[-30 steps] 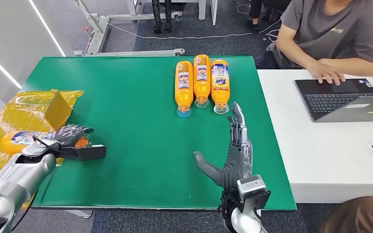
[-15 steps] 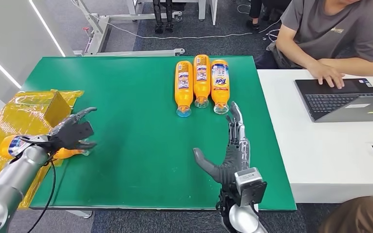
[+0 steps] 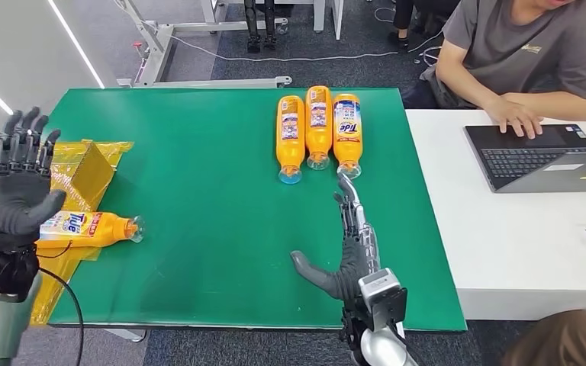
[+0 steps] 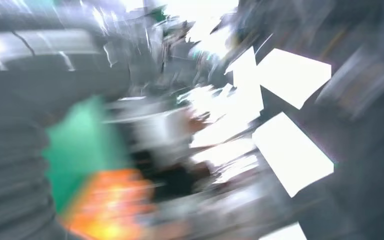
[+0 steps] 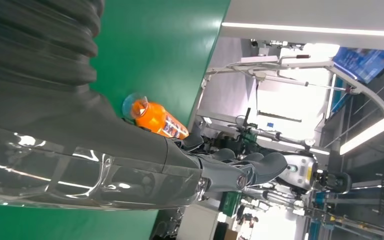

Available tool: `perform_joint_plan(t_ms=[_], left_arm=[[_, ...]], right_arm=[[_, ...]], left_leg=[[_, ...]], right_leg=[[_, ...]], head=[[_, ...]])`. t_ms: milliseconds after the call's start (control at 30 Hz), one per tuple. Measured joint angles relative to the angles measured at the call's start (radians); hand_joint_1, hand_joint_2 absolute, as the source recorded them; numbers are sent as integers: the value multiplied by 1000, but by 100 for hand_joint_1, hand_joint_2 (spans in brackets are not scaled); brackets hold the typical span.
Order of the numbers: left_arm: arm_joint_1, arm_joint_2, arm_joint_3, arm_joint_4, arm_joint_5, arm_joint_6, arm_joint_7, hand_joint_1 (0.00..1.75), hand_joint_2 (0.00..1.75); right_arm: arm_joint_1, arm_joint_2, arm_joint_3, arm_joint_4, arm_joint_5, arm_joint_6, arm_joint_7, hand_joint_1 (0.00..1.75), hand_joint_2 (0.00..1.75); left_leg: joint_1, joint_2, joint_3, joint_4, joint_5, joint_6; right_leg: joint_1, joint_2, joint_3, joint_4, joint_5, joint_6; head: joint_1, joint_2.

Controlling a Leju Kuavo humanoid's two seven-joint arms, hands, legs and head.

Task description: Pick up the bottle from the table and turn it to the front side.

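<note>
An orange Tide bottle lies on its side at the left edge of the green table, label up, clear cap pointing right. My left hand is raised above and left of it, fingers spread, holding nothing. My right hand hovers flat and open over the table's front right, fingertips high up, well clear of the bottles. The right wrist view shows an orange bottle past my right hand. The left wrist view is motion-blurred, with an orange smear.
Three orange bottles lie side by side at the table's back, caps toward me. A yellow plastic-wrapped box sits at the left edge. A person types on a laptop at the white table on the right.
My left hand has let go of the bottle and risen up and to the left. The bottle now lies free with its Tide label up. My right hand has shifted slightly left.
</note>
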Motion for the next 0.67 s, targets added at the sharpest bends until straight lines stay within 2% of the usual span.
perform_joint_plan(t_ms=[67,133,267,367,400,533,600,667], left_arm=[[29,-85,-8,-54,119,65,5,0,175],[58,-162,-40,-91,127,149,-13,0,175],[118,-313,-102,-137,-63,265,-25,0,175],[160,-399,-116,-171,-258,359,-29,0,175],[171,-418,-122,-177,-336,432,-30,0,175],[206,-453,-192,-157,-633,875,-31,0,175],[218,-461,-239,-143,-656,959,-31,0,175],[227,-464,-270,-136,-655,969,-31,0,175]], right_arm=[[-6,0,3,4,-8,-3,-6,0,175],[-9,0,7,11,-15,-16,-15,0,175],[-3,-4,15,27,-21,-51,-38,0,175],[6,-12,20,31,-21,-66,-46,0,175],[7,-14,21,32,-22,-69,-48,0,175],[-6,-16,30,52,-48,-83,-51,0,175],[-23,-16,38,71,-63,-93,-60,0,175],[-33,-16,44,82,-67,-102,-68,0,175]], left_leg=[[0,-1,0,0,0,0],[0,-1,0,1,0,0],[0,-1,0,1,-1,2],[0,-1,0,1,-2,3],[0,-1,0,1,-2,3],[0,0,0,1,-2,3],[0,0,0,0,-2,3],[1,0,0,0,-2,3]], right_leg=[[0,-1,1,-1,0,1],[0,-1,2,-1,1,1],[0,-1,3,-2,1,2],[0,0,2,-2,1,2],[0,0,2,-2,1,2],[0,0,1,-2,1,2],[0,0,1,-2,1,2],[0,0,2,-2,1,2]], head=[[0,0],[0,0],[0,0],[0,0],[0,0],[0,0],[0,0],[0,0]])
